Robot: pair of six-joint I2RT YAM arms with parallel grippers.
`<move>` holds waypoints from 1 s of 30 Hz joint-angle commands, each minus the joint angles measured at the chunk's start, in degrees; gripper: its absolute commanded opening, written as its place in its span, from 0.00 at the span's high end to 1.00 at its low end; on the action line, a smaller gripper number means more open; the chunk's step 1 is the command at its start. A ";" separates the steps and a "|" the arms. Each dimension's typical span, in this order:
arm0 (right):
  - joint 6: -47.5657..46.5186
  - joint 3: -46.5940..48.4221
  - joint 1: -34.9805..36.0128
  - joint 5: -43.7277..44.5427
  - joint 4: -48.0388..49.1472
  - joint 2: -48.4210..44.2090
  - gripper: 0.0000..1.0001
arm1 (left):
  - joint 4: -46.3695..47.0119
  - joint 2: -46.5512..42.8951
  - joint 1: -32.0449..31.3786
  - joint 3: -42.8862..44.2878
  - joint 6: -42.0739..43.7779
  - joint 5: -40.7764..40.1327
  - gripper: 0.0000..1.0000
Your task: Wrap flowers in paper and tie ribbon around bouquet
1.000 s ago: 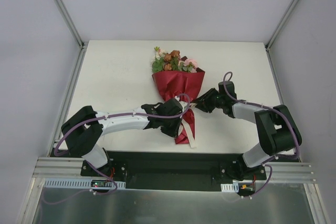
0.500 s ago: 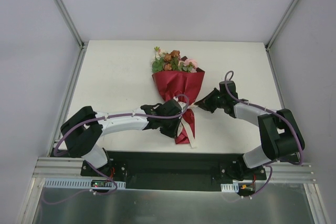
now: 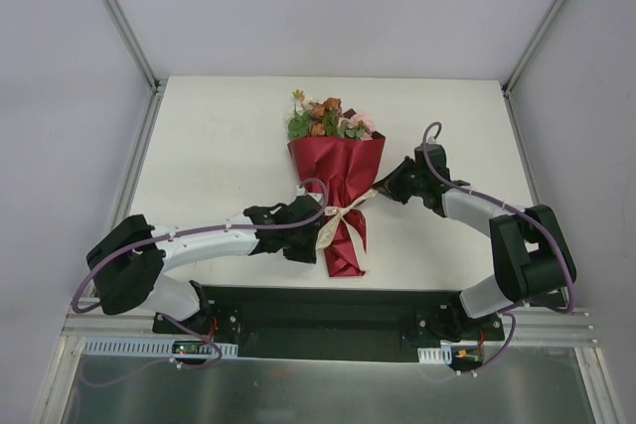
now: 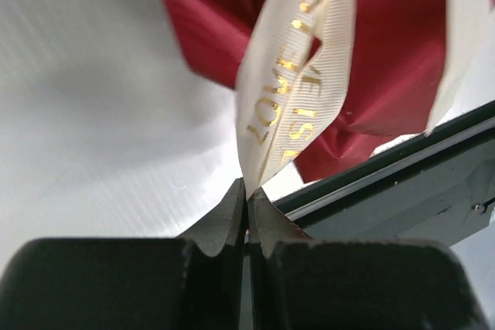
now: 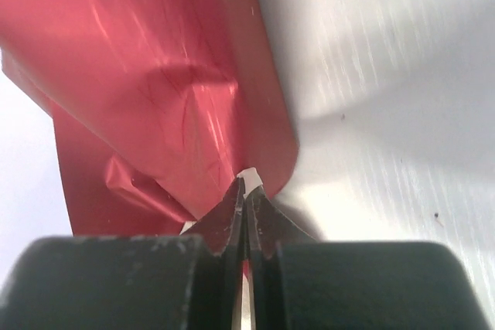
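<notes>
The ribbon (image 4: 290, 106), gold-lettered "LOVE", is pinched tight by left pincer (image 4: 246, 191) and right pincer (image 5: 244, 187).

Tauter ribbon (image 3: 341, 214) around the bouquet (image 3: 338, 161), left hand (image 3: 317, 227) farther left.

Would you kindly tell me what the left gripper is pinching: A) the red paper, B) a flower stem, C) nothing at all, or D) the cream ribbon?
D: in the left wrist view the left gripper is shut on the ribbon, whose gold lettering shows just above the fingertips.
</notes>
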 commanded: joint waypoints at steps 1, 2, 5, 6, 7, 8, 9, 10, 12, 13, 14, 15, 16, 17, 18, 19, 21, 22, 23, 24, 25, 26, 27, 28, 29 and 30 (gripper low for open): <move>-7.04 5.40 -0.22 5.63 0.21 2.61 1.00 | -2.53 -2.83 4.79 -5.47 -7.55 -1.20 1.00; -7.31 5.76 -0.57 5.63 0.30 3.58 1.00 | -1.74 -2.92 6.97 -7.66 -7.99 -1.19 1.00; -7.40 4.54 -1.89 6.68 3.10 5.61 0.99 | 2.99 -3.71 12.06 -13.09 -9.83 2.03 1.00; -7.49 4.01 -2.24 6.78 4.33 6.31 1.00 | 5.63 -3.88 13.40 -15.04 -10.36 3.54 1.00; -7.66 4.01 -3.11 6.52 4.87 7.62 1.00 | 7.74 -3.80 14.98 -16.97 -10.98 5.38 1.00; -7.84 3.92 -3.56 6.25 5.39 8.50 1.00 | 11.59 -3.80 15.86 -20.04 -11.42 7.66 1.00; -7.84 3.74 -3.91 6.08 6.88 9.12 1.00 | 12.76 -3.97 16.57 -21.20 -11.60 8.12 1.00; -8.01 3.57 -4.70 6.16 7.41 9.73 1.00 | 13.55 -3.89 16.58 -21.91 -11.77 8.47 1.00; -7.58 3.04 -5.58 5.99 9.60 11.76 1.00 | 15.05 -4.58 16.75 -23.75 -12.83 8.48 1.00; -7.31 2.26 -6.71 5.55 10.75 12.28 1.00 | 15.06 -4.76 16.93 -24.20 -13.09 8.30 1.00; -7.22 2.25 -7.25 5.37 11.37 13.07 1.00 | 15.23 -5.11 17.19 -25.07 -13.61 8.30 1.00; -7.40 2.25 -7.60 5.28 11.90 13.60 1.00 | 15.84 -5.73 17.45 -25.60 -13.62 8.21 1.00; -7.57 2.33 -8.65 5.28 12.25 14.04 1.00 | 15.93 -5.99 18.15 -26.56 -13.71 8.04 1.00; -7.57 2.42 -9.27 5.11 12.52 14.66 1.00 | 16.11 -6.34 18.59 -27.10 -14.06 7.95 1.00; -7.31 2.42 -9.88 4.67 13.47 15.53 1.00 | 16.29 -6.78 18.95 -27.54 -14.06 7.86 1.00; -7.49 2.60 -10.93 4.41 13.75 16.06 1.00 | 16.46 -6.87 19.64 -27.89 -13.89 7.60 1.00; -7.40 3.47 -11.30 3.61 14.80 17.21 1.00 | 16.81 -6.44 20.88 -28.15 -13.27 7.77 1.00; -7.49 4.09 -11.38 3.61 14.72 17.65 1.00 | 17.51 -6.17 21.40 -28.33 -12.75 8.47 1.00; -7.57 4.70 -11.47 3.44 14.54 18.00 1.00 | 17.52 -6.17 22.37 -28.42 -12.39 8.56 1.00; -7.57 5.84 -11.47 3.00 13.67 18.44 1.00 | 17.52 -5.82 22.64 -28.25 -12.13 8.48 1.00; -7.66 6.20 -11.56 2.91 13.49 19.05 1.00 | 17.52 -5.65 22.99 -27.90 -11.60 8.56 1.00; -7.75 6.46 -11.65 2.82 13.40 19.14 1.00 | 17.43 -5.56 23.86 -27.54 -11.16 8.48 1.00; -8.10 6.73 -11.65 2.82 13.40 19.06 1.00 | 17.52 -5.47 24.39 -27.37 -10.98 8.30 1.00; -8.28 6.99 -11.82 2.91 13.14 18.80 1.00 | 17.52 -5.73 25.09 -27.02 -10.37 8.13 1.00; -8.45 7.52 -12.09 2.74 12.61 18.62 1.00 | 17.52 -5.99 25.71 -26.49 -9.50 8.56 1.00; -9.76 8.39 -12.44 0.47 10.43 18.53 1.00 | 17.17 -6.78 27.46 -25.79 -8.44 9.70 1.00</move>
